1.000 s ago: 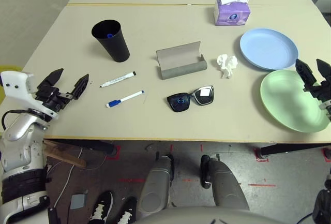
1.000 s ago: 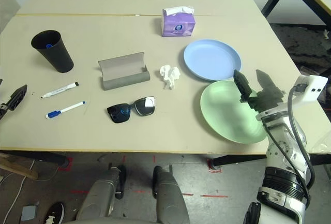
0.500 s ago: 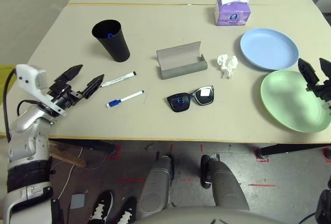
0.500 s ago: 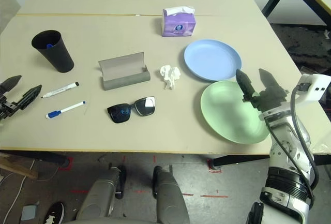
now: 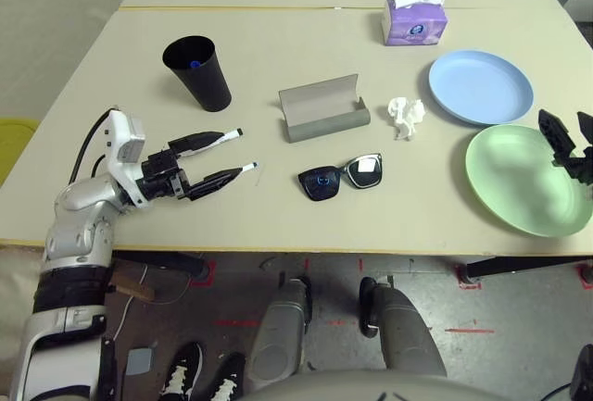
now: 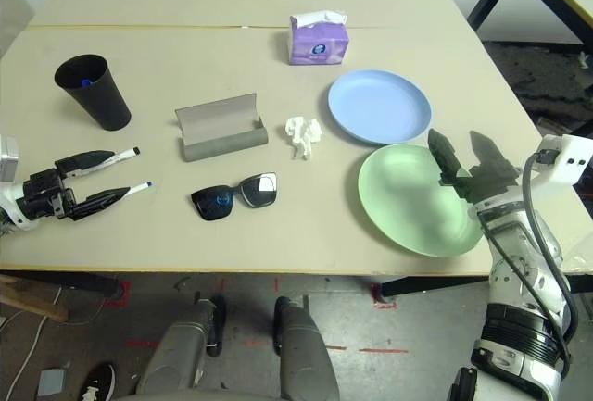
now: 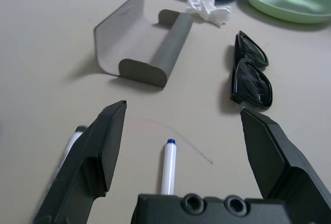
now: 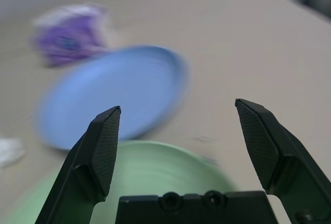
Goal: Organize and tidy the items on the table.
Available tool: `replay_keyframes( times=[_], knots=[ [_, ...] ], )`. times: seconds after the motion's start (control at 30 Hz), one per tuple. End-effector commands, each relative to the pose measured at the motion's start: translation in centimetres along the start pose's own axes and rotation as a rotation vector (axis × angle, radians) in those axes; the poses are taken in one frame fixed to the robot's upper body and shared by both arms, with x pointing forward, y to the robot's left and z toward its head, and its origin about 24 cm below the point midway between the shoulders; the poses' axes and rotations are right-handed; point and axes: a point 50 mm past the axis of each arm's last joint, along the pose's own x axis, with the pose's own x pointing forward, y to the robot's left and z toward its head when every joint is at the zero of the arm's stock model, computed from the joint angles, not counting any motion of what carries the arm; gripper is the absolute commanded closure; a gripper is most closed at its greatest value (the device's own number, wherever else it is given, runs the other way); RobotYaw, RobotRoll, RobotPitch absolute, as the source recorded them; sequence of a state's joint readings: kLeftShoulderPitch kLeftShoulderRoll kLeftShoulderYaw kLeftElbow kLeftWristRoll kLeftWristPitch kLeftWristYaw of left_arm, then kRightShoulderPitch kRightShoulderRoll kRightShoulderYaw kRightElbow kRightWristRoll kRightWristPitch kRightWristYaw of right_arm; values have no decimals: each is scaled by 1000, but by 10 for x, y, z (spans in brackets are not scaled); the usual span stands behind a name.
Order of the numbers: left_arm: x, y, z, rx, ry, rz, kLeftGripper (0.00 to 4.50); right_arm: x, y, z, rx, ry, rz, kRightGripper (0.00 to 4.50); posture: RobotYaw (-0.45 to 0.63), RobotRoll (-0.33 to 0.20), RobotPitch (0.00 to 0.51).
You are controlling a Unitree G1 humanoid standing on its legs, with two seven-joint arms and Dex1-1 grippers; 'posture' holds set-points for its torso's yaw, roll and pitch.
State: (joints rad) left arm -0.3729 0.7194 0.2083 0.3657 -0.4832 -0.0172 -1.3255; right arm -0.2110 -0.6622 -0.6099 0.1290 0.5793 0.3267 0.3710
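- Beige table (image 5: 306,68) carries everything; a thin seam crosses it near the far edge.
- Left gripper (image 5: 215,158) reaches in level from the left edge, jaws spread wide and empty, one finger over each marker.
- Blue-capped marker (image 7: 168,166) lies between those fingers; the black-capped marker (image 5: 225,134) lies just beyond, toward the black cup (image 5: 199,72) at the far left.
- Grey glasses case (image 5: 322,108) lies open at the middle, with the black sunglasses (image 5: 341,175) nearer the front edge.
- Crumpled white tissue (image 5: 406,115) sits between the case and the light-blue plate (image 5: 481,86).
- Pale-green plate (image 5: 528,179) sits by the right edge, its rim touching or just beside the blue one.
- Right gripper (image 6: 467,162) hovers over the green plate's right side, jaws wide apart, holding nothing.
- Purple tissue box (image 5: 413,19) stands near the seam.
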Motion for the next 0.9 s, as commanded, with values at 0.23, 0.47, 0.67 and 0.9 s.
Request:
replay_keyframes(
  times=[0.23, 0.47, 0.67, 0.9],
  knots=[
    [8, 6, -12, -8, 14, -20, 22, -48, -7, 50, -128, 337, 37, 0, -191, 0, 259],
    [18, 7, -18, -10, -2, -37, 22, -79, -10, 42, -135, 573, 65, 0, -214, 0, 258],
    [18, 7, -19, -11, -8, -40, 22, -88, -2, 26, -43, 684, 129, 0, -211, 0, 262],
    [14, 3, -20, -11, -3, -41, 22, -82, 7, 22, 5, 688, 167, 0, -187, 0, 274]
  ],
)
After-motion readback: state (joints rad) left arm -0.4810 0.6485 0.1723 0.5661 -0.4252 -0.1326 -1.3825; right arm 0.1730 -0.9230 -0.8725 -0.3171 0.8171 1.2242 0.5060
